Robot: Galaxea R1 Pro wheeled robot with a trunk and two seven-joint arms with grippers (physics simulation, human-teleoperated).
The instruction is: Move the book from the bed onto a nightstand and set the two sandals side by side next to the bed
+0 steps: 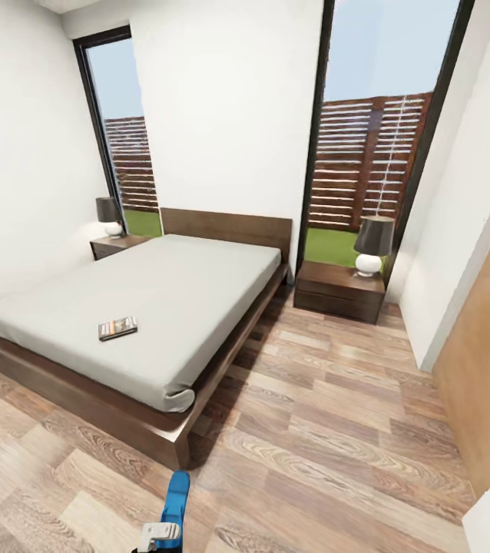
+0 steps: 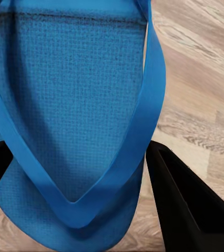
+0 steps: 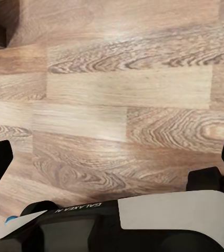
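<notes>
The head view shows the book lying flat on the bed, near the mattress's foot edge. One nightstand stands at each side of the headboard, each carrying a lamp. At the lower edge, a blue sandal hangs over the floor off the bed's foot corner. The left wrist view shows the left gripper with fingers clamped on the sandal's strap. The right wrist view shows the right gripper released above bare floor, fingers spread; reversed lettering "GALAXEA" is legible on the robot body below.
</notes>
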